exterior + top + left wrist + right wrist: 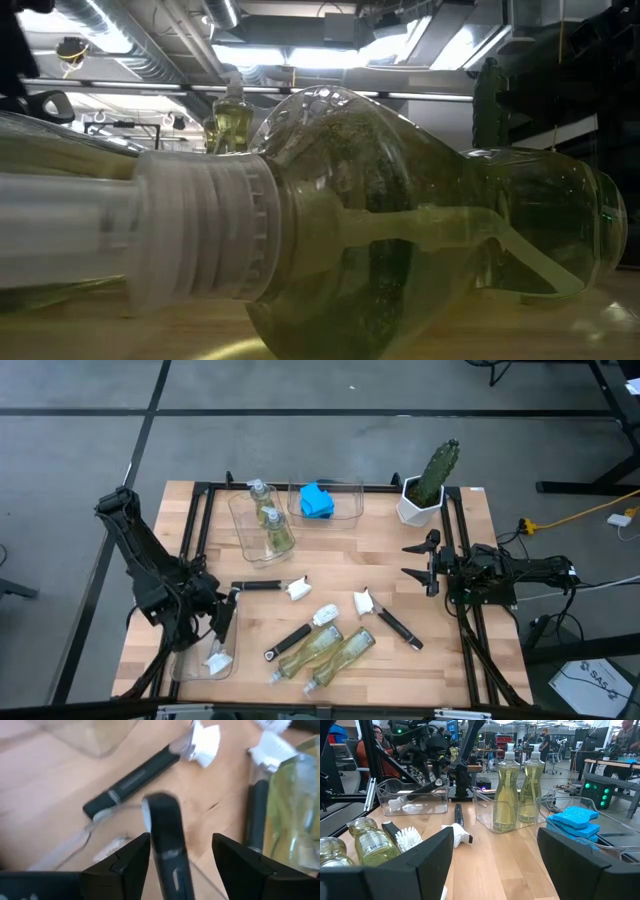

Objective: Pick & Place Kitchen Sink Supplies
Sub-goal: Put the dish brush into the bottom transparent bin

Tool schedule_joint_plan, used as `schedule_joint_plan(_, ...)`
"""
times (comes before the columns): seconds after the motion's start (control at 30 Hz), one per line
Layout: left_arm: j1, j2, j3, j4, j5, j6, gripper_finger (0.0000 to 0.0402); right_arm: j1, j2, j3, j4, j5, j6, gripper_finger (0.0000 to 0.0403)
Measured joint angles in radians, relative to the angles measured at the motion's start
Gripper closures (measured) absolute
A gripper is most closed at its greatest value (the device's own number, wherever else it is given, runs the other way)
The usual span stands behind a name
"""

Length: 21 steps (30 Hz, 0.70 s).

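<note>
Wooden worktop (330, 550) is carrying bins, bottles, brushes — grey floor (300, 420) surrounding. Left pincer (226, 622) at eight o'clock and right pincer (428, 563) at three are both standing released.

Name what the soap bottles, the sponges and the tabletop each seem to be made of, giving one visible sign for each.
Soap bottles: probably clear, glossy plastic; the yellow-green liquid shows through and the walls catch highlights.
Sponges: apparently soft foam, matte bright blue with a rough, pitted surface.
Tabletop: looks like pale wood, smooth finish, with visible plank grain.
</note>
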State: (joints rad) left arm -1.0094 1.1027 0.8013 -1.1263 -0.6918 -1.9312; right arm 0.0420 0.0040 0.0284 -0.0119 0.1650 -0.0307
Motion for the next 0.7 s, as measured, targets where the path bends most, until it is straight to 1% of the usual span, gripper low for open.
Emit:
schedule_joint_plan(0.1, 0.016, -0.040, 0.000, 0.000, -0.049, 0.064, 0.0194, 0.000, 0.000, 0.000, 0.000, 0.000, 0.001, 0.0118)
schedule_joint_plan(0.23, 0.049, -0.089, 0.000, 0.000, -0.155, 0.243, 0.0194, 0.000, 0.000, 0.000, 0.000, 0.000, 0.002, 0.0118)
schedule_joint_plan(0.33, 0.085, -0.120, 0.000, 0.000, -0.234, 0.349, 0.0194, 0.000, 0.000, 0.000, 0.000, 0.000, 0.000, 0.0118)
schedule_joint_plan(0.4, 0.122, -0.137, 0.000, 0.001, -0.249, 0.408, 0.0194, 0.000, 0.000, 0.000, 0.000, 0.000, 0.002, 0.0118)
schedule_joint_plan(0.47, 0.169, -0.146, 0.000, 0.007, -0.222, 0.464, 0.0194, 0.000, 0.000, 0.000, 0.000, 0.000, 0.000, 0.0118)
schedule_joint_plan(0.57, 0.252, -0.144, 0.000, 0.042, -0.139, 0.566, 0.0194, 0.000, 0.000, 0.000, 0.000, 0.000, 0.002, 0.0118)
schedule_joint_plan(0.7, 0.364, -0.122, 0.000, 0.176, -0.034, 0.791, 0.0194, 0.000, 0.000, 0.000, 0.000, 0.000, 0.001, 0.0118)
